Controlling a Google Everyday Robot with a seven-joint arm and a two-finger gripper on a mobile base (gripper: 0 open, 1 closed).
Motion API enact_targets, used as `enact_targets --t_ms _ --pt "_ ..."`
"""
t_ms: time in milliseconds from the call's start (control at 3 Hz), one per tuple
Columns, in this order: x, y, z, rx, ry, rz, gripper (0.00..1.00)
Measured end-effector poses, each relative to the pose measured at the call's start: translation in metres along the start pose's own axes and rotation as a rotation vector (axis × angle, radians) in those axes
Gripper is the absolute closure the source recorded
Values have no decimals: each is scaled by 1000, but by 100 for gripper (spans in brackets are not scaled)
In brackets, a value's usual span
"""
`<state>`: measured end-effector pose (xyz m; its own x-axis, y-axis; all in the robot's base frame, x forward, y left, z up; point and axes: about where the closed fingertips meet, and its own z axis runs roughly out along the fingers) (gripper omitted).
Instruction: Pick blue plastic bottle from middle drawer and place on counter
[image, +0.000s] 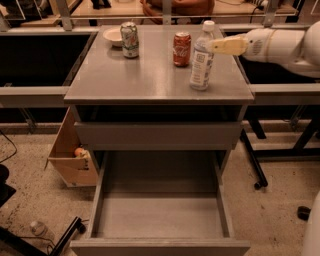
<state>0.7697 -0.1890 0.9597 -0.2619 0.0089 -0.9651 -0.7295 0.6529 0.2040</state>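
Your robot's white, rounded arm (295, 47) enters from the right edge of the view, at about 2 o'clock from the centre. It lies nearly level and reaches toward 9 o'clock. Its thick outer segment fills the upper right corner and narrows into a shorter white cylindrical wrist (260, 45), which has a small dark speckled patch on the side facing you. From the wrist the cream-coloured plastic claw (217, 46) sticks out, also level and pointing to 9 o'clock, with its tip at about 1 o'clock from the centre of the view. You see the claw side-on as one pale tapered shape, so you cannot tell whether it is spread or closed.
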Motion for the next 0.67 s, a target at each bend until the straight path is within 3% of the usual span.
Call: enact_targets --t_ms 333,667 --pt "-34 -6 -70 -11 11 16 0" --pt "-57 24 -139 -46 60 -31 0"
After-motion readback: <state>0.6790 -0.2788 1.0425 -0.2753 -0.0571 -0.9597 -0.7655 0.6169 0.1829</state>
